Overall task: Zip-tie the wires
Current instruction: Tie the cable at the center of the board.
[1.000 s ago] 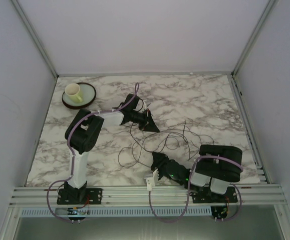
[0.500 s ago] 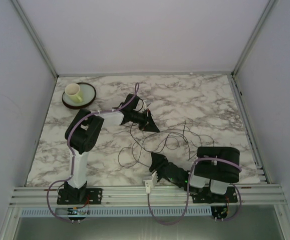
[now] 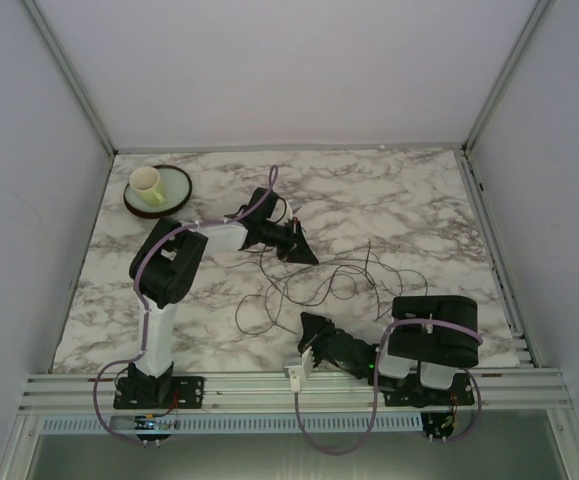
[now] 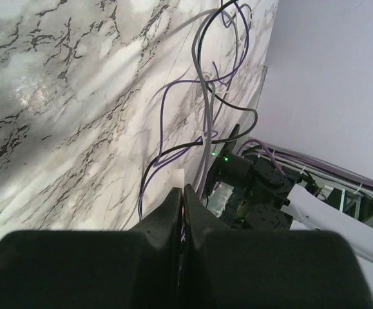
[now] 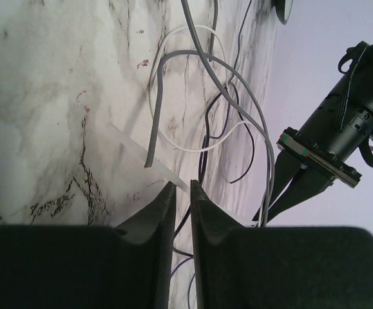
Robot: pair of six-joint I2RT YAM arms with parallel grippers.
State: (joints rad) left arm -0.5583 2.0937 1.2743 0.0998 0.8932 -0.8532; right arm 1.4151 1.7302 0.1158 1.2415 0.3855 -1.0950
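Wires [image 3: 321, 280] [image 4: 205, 96] [image 5: 205, 84]: thin, limp strands in black, grey and purple. Sprawl in loose loops and curls across mid-table [image 3: 409, 200], a matte top with white marble pattern and grey veins.

Left gripper [image 3: 309, 256] [image 4: 183, 188]: at the wires' far edge, black tapered fingers pressed together; cannot tell whether a strand is nipped.

Right gripper [image 3: 307, 322] [image 5: 178, 185]: at the wires' near edge, jaws nearly together, a narrow slit left.

Strip [image 5: 138, 154]: flat, translucent white, beside a grey wire end, reaching that slit; cannot tell whether gripped.

Cup [image 3: 146, 181]: pale, round, on a dark-rimmed saucer [image 3: 174, 190], well beyond the wires, far left.
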